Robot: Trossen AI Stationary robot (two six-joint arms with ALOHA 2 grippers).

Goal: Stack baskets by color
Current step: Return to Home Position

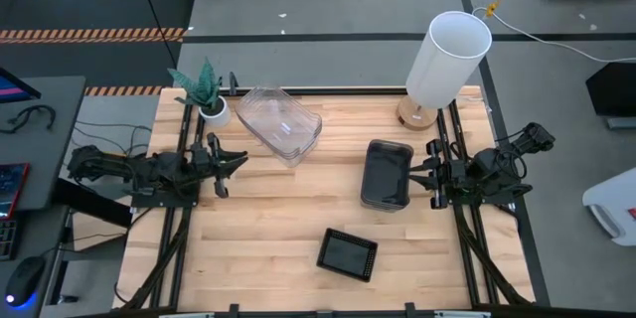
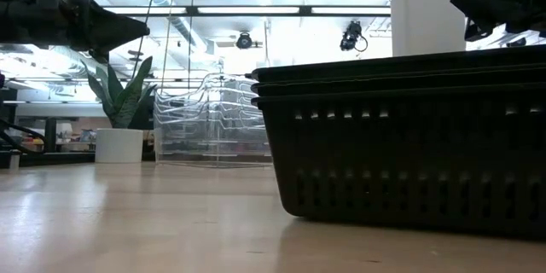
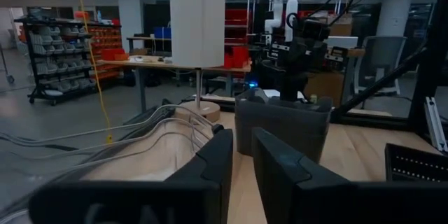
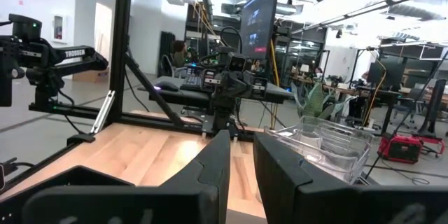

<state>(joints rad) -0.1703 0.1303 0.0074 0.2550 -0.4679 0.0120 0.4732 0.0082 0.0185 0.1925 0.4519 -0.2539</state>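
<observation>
Clear baskets [image 1: 281,124] sit nested in one stack at the table's far middle, bottom down. Smoky grey baskets [image 1: 386,174] sit nested to the right of centre. Black baskets [image 1: 347,254] sit nested near the front edge, filling much of the low view [image 2: 409,136]. My left gripper [image 1: 237,162] hovers level at the table's left side, near the clear stack's left end; its fingers [image 3: 241,155] show a narrow gap with nothing in it. My right gripper [image 1: 419,173] hovers just right of the grey stack, a narrow empty gap [image 4: 241,155] between its fingers too.
A white cylindrical lamp [image 1: 447,60] stands at the far right. A small white pot with a green plant [image 1: 211,107] stands at the far left, close to my left arm. Bare wood lies at the table's near left and near right.
</observation>
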